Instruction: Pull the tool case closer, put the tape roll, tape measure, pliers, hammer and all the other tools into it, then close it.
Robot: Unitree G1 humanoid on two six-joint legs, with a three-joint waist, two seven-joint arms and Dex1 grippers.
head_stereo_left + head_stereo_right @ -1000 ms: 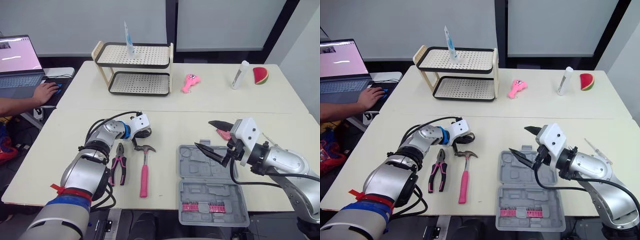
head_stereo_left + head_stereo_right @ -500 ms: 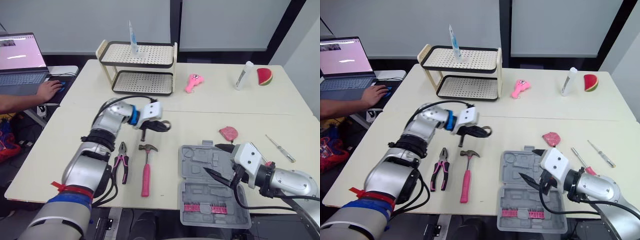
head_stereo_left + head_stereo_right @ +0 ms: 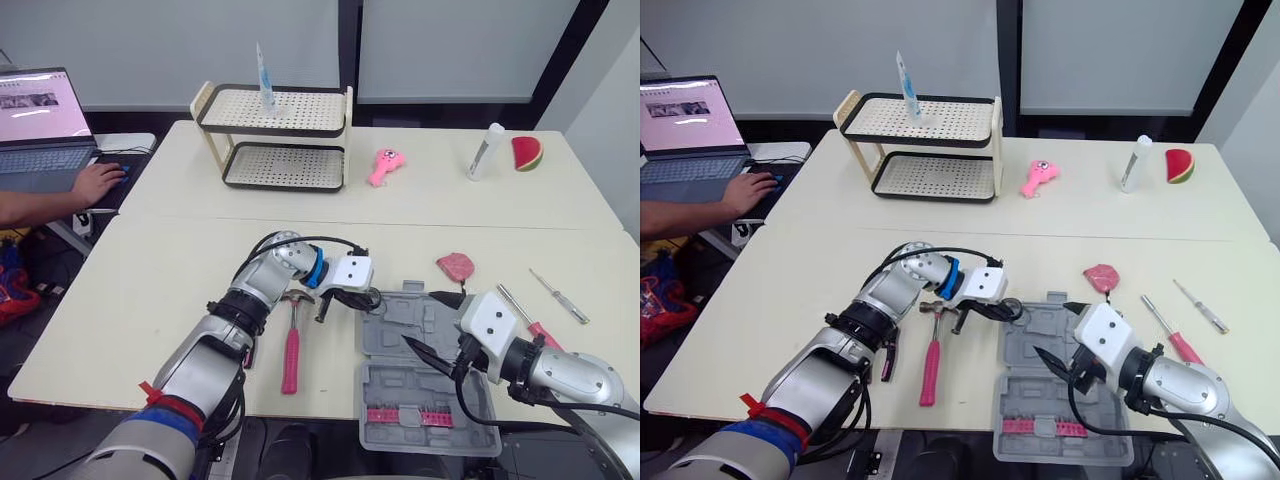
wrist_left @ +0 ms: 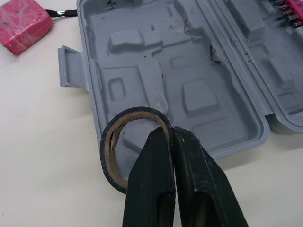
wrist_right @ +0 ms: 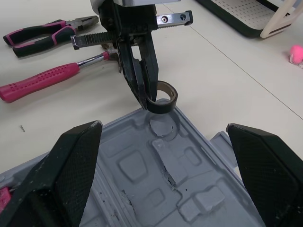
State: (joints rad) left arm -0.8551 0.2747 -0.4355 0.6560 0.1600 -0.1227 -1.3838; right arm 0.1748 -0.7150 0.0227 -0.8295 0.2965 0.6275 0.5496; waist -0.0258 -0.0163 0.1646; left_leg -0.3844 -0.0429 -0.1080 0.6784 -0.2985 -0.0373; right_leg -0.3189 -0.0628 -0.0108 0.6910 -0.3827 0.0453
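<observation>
Left gripper (image 4: pixel 173 135), pinching tape roll (image 4: pixel 110 152), hides a small part of its rim.

Tool case (image 4: pixel 199 94) is grey, tape roll (image 4: pixel 135 112) black, hammer handle (image 3: pixel 290 355) and tape measure (image 3: pixel 455 266) pink.

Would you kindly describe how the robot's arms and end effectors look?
The left arm and right arm are silver metal with black cables; the left has a blue wrist ring and a red band. The left end effector and right end effector each have a white block housing and two black tapered fingers.
</observation>
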